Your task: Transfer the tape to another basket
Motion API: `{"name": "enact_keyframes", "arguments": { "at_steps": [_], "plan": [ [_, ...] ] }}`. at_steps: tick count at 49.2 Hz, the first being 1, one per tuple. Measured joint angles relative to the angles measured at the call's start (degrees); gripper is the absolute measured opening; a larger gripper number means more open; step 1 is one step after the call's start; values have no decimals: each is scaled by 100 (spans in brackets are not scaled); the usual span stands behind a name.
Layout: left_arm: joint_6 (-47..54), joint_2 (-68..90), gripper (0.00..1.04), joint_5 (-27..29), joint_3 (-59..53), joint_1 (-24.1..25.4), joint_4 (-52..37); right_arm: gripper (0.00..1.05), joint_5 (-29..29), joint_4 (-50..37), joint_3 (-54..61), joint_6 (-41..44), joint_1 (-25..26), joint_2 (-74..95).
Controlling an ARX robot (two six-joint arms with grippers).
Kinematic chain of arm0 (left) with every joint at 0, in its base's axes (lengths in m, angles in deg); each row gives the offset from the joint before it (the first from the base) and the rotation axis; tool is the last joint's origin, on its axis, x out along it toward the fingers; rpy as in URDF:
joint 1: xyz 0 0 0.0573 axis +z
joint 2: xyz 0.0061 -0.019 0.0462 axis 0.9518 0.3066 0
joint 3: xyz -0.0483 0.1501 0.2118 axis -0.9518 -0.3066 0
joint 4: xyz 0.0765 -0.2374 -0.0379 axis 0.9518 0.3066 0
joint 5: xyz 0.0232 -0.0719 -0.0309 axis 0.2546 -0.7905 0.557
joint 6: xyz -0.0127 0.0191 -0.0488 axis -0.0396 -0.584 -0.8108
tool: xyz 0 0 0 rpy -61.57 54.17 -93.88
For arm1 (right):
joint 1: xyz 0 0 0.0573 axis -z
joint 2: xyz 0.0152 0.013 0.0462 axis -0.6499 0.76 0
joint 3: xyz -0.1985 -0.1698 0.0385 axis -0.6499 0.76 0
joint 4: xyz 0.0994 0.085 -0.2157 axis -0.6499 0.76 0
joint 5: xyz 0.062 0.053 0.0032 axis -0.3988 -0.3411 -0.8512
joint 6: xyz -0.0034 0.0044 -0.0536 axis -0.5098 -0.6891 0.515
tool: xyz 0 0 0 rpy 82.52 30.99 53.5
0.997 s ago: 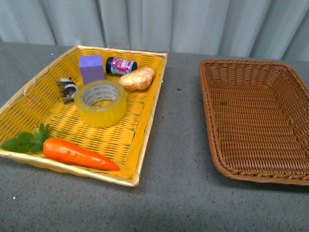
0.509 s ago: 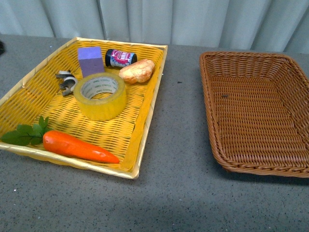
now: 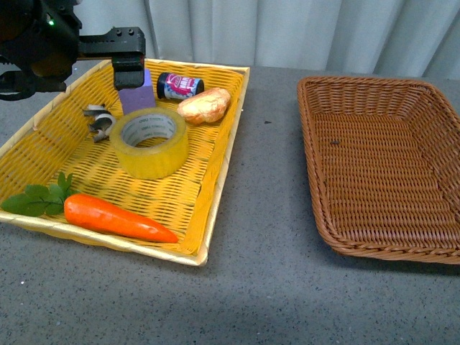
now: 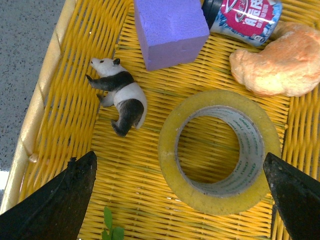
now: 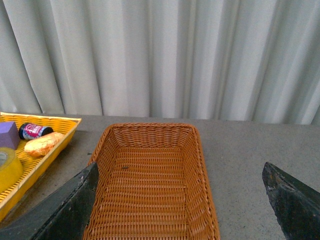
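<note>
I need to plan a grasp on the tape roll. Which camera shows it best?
The left wrist view: the tape shows large from above, hollow core visible, framed by the open left gripper. The front view shows it whole but smaller; the right wrist view catches only its edge.

**Crowded yellow tray on the left of the bench**

Here's the grey speckled bench point(image 3: 273, 287), and the woven yellow tray point(image 3: 224, 165) fills its left half, with its far end close to the bench's far edge. A pale pleated curtain point(image 3: 287, 32) hangs behind. At the tray's far end stands a purple block point(image 3: 136, 100). A small dark bottle point(image 3: 180, 86) with a pink label lies on its side just beside it, and next along is a golden bread roll point(image 3: 204, 106). A little panda figurine point(image 4: 122, 95) lies on its side near the tray's left wall. Along the near rim lies an orange carrot point(image 3: 115, 219), its green leaves point(image 3: 36, 201) toward the bench's left edge.
</note>
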Motion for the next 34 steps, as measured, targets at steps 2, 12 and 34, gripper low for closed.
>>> {"name": "enact_keyframes", "arguments": {
  "at_steps": [2,12,34],
  "plan": [
    [11,177,98,35,190,-9,190,96,0,0,0,0,0,0],
    [-282,686,98,168,557,-15,835,96,0,0,0,0,0,0],
    [-608,1290,98,245,949,-79,1060,96,0,0,0,0,0,0]
  ]
}}
